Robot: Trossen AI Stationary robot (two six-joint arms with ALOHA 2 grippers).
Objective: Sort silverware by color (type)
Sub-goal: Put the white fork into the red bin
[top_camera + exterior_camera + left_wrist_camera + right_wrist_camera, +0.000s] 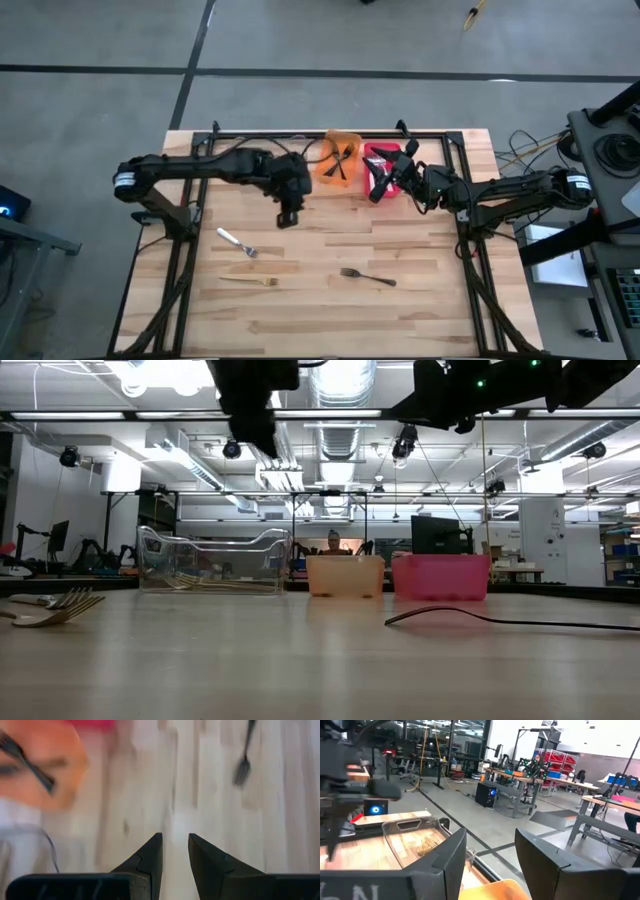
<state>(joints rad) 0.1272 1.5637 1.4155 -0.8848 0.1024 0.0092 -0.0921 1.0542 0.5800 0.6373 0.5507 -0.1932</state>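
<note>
Above the table's middle, beside the orange bin (338,160), we are holding the left gripper (288,214) empty, its fingers parted slightly. The right gripper (384,180), fingers apart and empty, is hanging over the red bin (378,153). Three pieces are lying loose: a black fork (366,275), a silver fork (236,242) and a gold fork (250,281). We are advising centring over one handle, then descending squarely.
</note>
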